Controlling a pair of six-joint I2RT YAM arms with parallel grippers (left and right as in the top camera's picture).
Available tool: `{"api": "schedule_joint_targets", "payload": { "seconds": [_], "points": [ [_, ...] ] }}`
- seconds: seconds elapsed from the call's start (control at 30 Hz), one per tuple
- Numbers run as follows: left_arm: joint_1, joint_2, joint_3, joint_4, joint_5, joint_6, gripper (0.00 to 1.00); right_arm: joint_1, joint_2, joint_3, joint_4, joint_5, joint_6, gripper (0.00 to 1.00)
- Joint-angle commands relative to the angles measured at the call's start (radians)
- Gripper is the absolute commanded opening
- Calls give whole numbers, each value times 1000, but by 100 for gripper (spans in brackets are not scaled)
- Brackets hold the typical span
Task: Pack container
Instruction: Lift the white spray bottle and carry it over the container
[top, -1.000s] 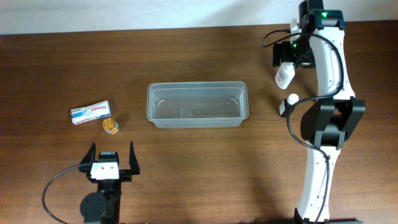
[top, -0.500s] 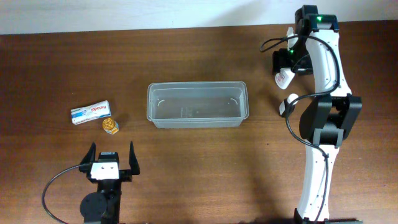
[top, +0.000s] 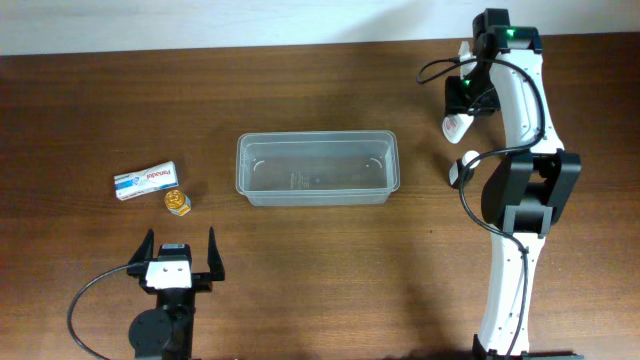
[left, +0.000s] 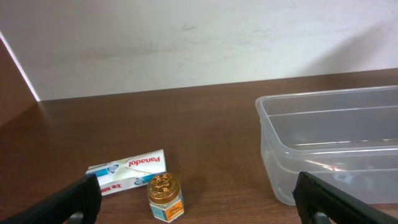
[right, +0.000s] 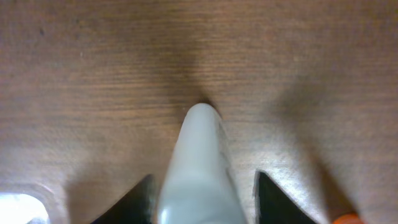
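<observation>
overhead / table (top: 300, 90): dark brown wood, visible grain
overhead / container (top: 243, 170): clear plastic tub, rectangular, rounded corners, raised rim; sits mid-table, well apart from both grippers
overhead / box (top: 146, 181): flat white-and-blue carton, left of the container, lying on its side
overhead / jar (top: 178, 201): small, round, gold lid, just beside the box
overhead / left gripper (top: 180, 255): near edge of table, black fingers spread wide, nothing between them
overhead / right gripper (top: 463, 100): far right corner, directly over the bottle (top: 456, 127)
left wrist / fingers (left: 68, 202): two dark tips at the frame's bottom corners, far apart; box, jar and the container's glossy wall lie beyond
right wrist / bottle: smooth white plastic, tapered with a rounded tip, standing on the wood between the two dark fingers (right: 134, 199)
right wrist / grip: jaws flank the bottle closely; cannot tell whether they press on it
</observation>
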Motion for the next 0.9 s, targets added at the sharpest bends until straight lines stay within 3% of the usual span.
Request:
{"api": "schedule_joint_targets", "payload": {
  "seconds": [0.0, 0.17, 0.37, 0.6, 0.87],
  "points": [
    [-4, -8, -3, -5, 1, 16, 99, 2, 13, -15, -2, 11, 4, 32],
    [-4, -8, -3, -5, 1, 16, 99, 2, 13, -15, -13, 11, 4, 19],
    [-4, -8, -3, -5, 1, 16, 99, 2, 11, 0, -43, 10, 4, 13],
    [-4, -8, -3, -5, 1, 16, 99, 2, -10, 99, -106, 10, 4, 13],
    [-4, -8, -3, -5, 1, 16, 99, 2, -24, 350, -277, -43, 4, 14]
  ]
}}
